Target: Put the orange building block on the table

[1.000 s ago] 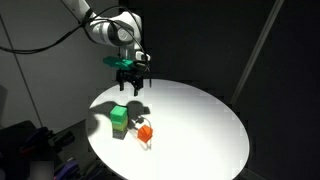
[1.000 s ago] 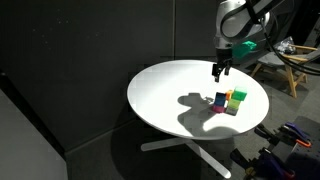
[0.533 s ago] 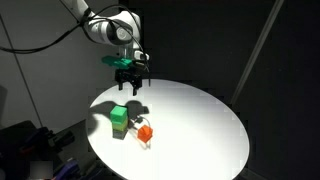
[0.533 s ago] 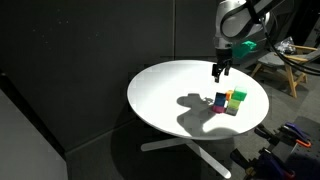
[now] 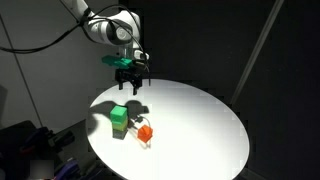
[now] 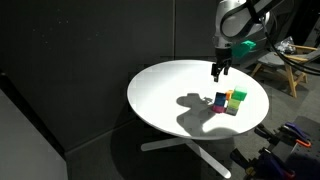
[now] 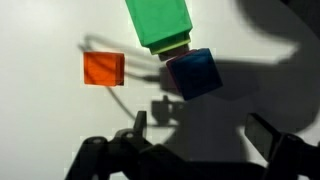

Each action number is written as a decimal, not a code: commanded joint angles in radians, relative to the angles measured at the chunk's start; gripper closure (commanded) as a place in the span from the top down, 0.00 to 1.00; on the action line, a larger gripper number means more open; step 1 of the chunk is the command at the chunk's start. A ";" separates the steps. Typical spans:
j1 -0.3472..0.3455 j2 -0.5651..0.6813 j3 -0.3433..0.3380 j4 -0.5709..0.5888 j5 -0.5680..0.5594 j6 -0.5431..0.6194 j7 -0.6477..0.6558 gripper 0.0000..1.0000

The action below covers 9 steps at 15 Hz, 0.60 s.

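Note:
The orange building block point(image 5: 146, 132) lies on the round white table point(image 5: 200, 120), next to the green stacked blocks point(image 5: 119, 119). In the wrist view the orange block point(image 7: 103, 69) lies left of a green block point(image 7: 158, 22) and a dark blue block point(image 7: 194, 72). In an exterior view the stack point(image 6: 236, 99) stands near the table's point(image 6: 170, 90) right side. My gripper point(image 5: 129, 83) hangs open and empty above the table, well above the blocks. It also shows in an exterior view point(image 6: 218, 71) and in the wrist view point(image 7: 200, 132), where its fingers stand wide apart.
A dark curtain surrounds the table. A wooden chair point(image 6: 290, 65) stands behind the table. Clamps sit on a dark stand beside the table's edge.

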 commanded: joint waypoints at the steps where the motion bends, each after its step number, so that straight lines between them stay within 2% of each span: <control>1: -0.004 -0.041 0.013 -0.017 0.007 0.027 -0.017 1.00; 9: 0.000 -0.136 0.028 -0.057 0.016 0.017 -0.012 1.00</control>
